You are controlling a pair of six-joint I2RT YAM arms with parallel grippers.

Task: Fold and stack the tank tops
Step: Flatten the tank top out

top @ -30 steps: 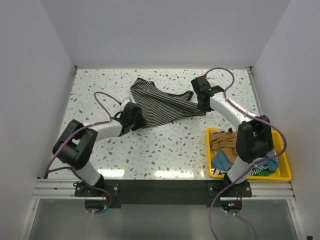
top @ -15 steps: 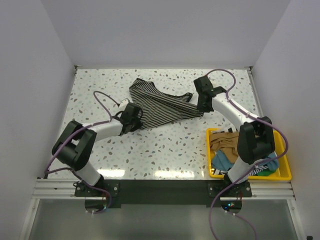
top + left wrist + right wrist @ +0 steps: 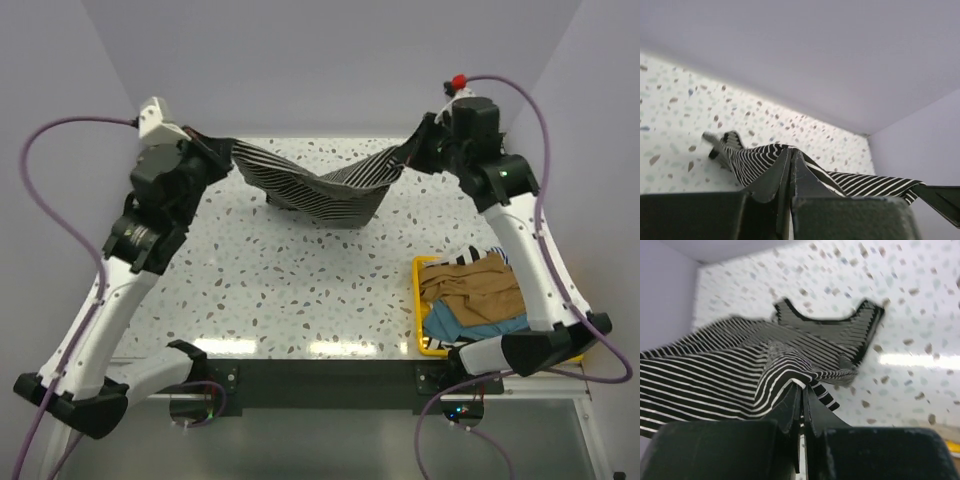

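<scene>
The black-and-white striped tank top (image 3: pixel 320 190) hangs stretched in the air between both raised arms, sagging in the middle, its lower part near the table. My left gripper (image 3: pixel 228 150) is shut on its left end, the jaws pinched together on the cloth (image 3: pixel 760 157). My right gripper (image 3: pixel 412 158) is shut on its right end; the striped fabric (image 3: pixel 740 370) drapes from the closed jaws, and the dark-trimmed neckline (image 3: pixel 830 322) shows beyond. A tan-brown tank top (image 3: pixel 470 285) and a teal one (image 3: pixel 460 325) lie in the bin.
A yellow bin (image 3: pixel 420 310) of clothes stands at the table's front right, under the right arm. The speckled tabletop (image 3: pixel 300 290) is walled at the back and both sides. Purple cables loop out from both arms.
Both arms have risen from the table, lifting the striped tank top off the surface and pulling it wide apart. The left gripper closed on the cloth during this time.
</scene>
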